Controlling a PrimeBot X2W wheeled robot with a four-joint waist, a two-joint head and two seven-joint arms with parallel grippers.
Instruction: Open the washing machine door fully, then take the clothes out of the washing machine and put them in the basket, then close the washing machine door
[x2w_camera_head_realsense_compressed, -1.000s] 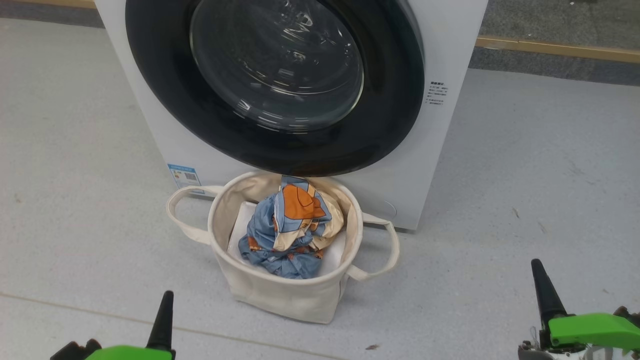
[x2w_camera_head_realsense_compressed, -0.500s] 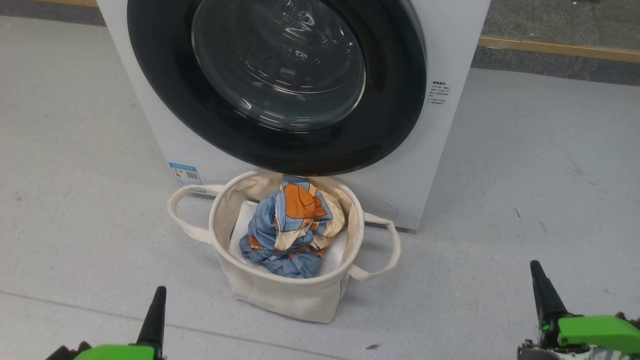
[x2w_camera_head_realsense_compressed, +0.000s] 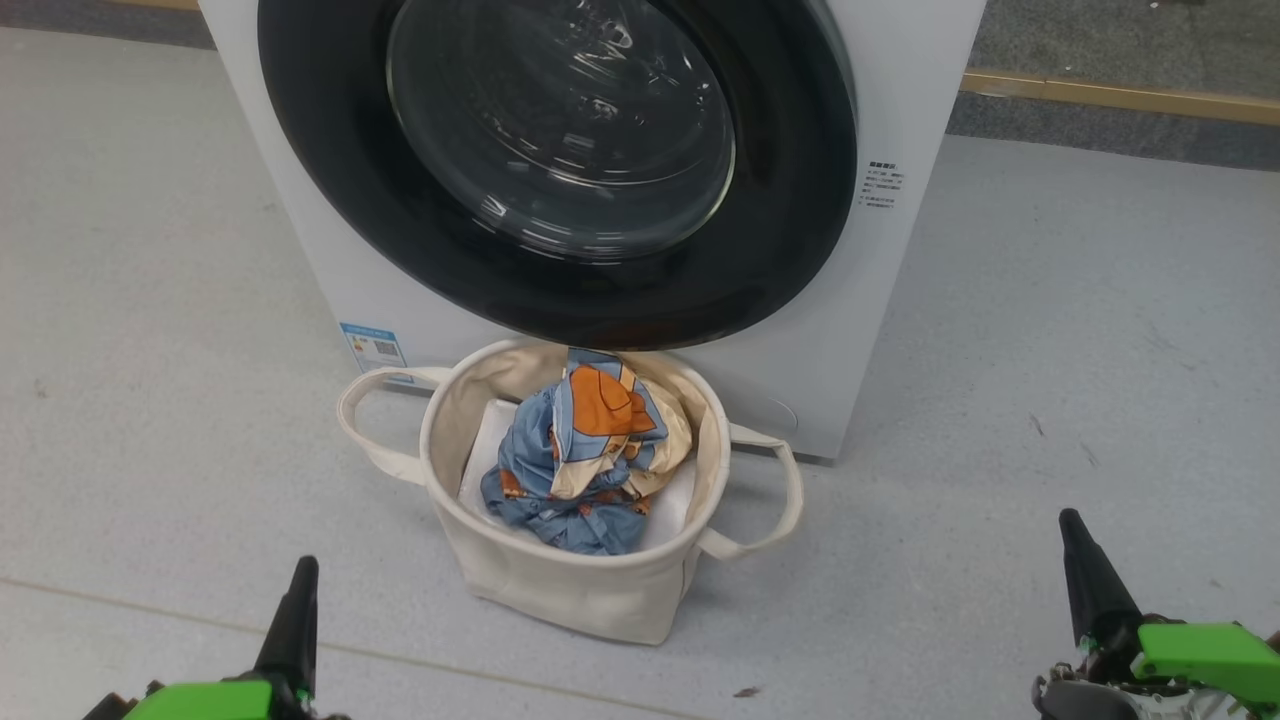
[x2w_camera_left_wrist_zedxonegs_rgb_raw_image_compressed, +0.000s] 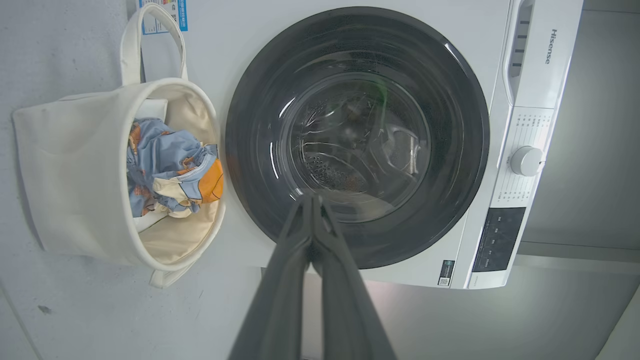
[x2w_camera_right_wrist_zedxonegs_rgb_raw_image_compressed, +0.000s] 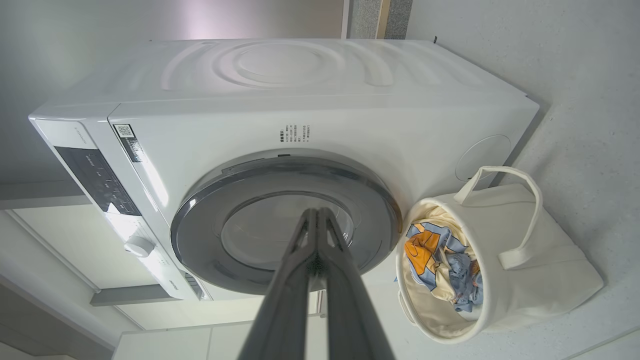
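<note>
One washing machine (x2w_camera_head_realsense_compressed: 905, 90) stands on the floor (x2w_camera_head_realsense_compressed: 1080, 350), its single door (x2w_camera_head_realsense_compressed: 800, 210) shut. One basket (x2w_camera_head_realsense_compressed: 560, 590) with two strap handles sits just before it, holding the clothes (x2w_camera_head_realsense_compressed: 590, 440) over a white sheet (x2w_camera_head_realsense_compressed: 480, 455). The lettering (x2w_camera_left_wrist_zedxonegs_rgb_raw_image_compressed: 550, 46) reads "Hisense"; one blue label sticker (x2w_camera_head_realsense_compressed: 372, 347) is too small to read. The left fingers (x2w_camera_head_realsense_compressed: 290, 630) and right fingers (x2w_camera_head_realsense_compressed: 1095, 590) are pressed closed, empty.

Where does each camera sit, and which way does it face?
Head: on the head, looking forward and down at the basket and washing machine; left fingers lower left, right fingers lower right.
Left wrist: on the left arm, rolled sideways, facing the washing machine door; own shut fingers below.
Right wrist: right arm, rolled oppositely, same door, own shut fingers.
Shared: all show the clothes in the basket.
</note>
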